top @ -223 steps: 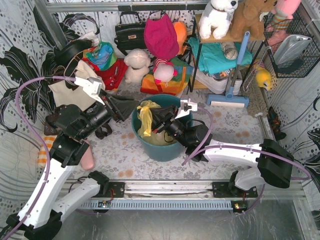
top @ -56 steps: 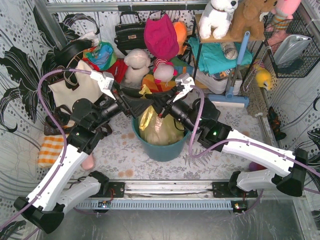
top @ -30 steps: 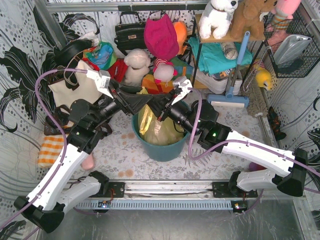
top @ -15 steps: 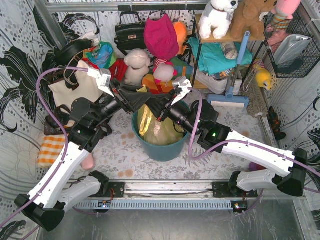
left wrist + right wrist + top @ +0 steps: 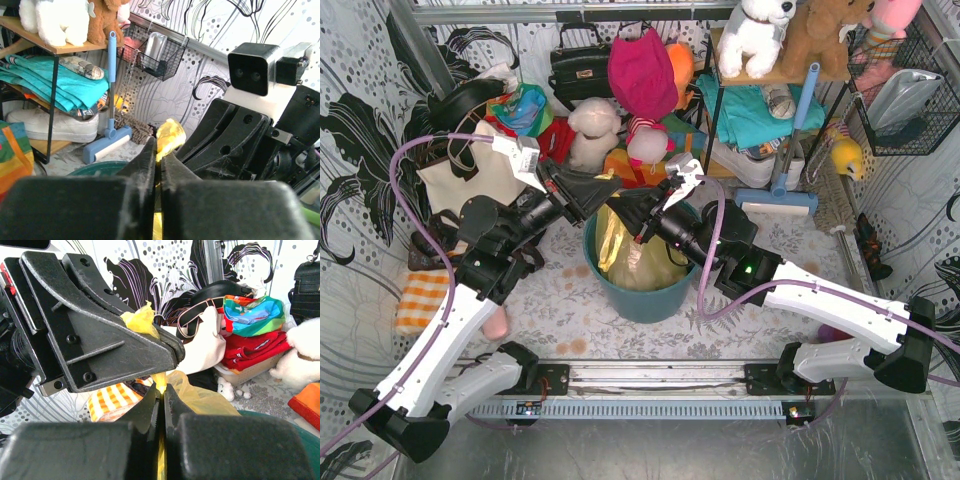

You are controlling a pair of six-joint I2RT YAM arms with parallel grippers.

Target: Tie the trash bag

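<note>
Trash bag (image 5: 632, 255): yellow-green, sat in the teal bin (image 5: 655, 300) on the table (image 5: 555, 300), its top drawn up above the rim.
Left pincer (image 5: 158, 152): was clamped on the bag's top (a yellow tuft showed past its tips).
Right pincer (image 5: 161, 392): was clamped on a bag strip, just beside the left.

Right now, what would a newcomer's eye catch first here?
The left pincer and right pincer meet tip to tip above the teal bin at centre, both pinching the top of the yellow trash bag. Behind, bright plush toys and bags crowd the back.
</note>
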